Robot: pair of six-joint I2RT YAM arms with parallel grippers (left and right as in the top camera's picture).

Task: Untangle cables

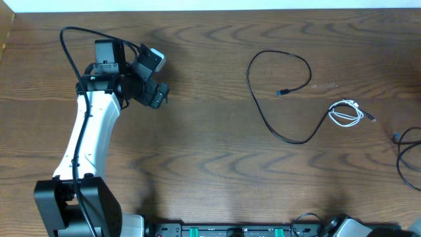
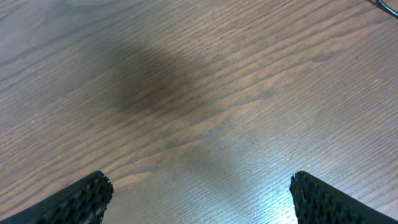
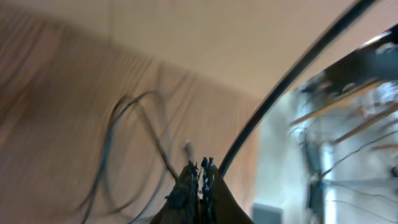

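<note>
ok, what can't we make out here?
Right wrist: motion blur; right gripper is shut, anything pinched can't be told.
Overhead: black cable at the right runs off the edge; white cable plugs too small.
Left wrist: mostly table past the open left gripper; cables all but out of frame.

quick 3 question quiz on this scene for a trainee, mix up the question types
1. True or false: the left gripper holds the white cord.
2. Which is shut? A) left gripper B) right gripper C) both
3. Fill in: the plug inside the loop of the black cable is coloured ___.

Key: 1 false; 2 B; 3 blue
</note>
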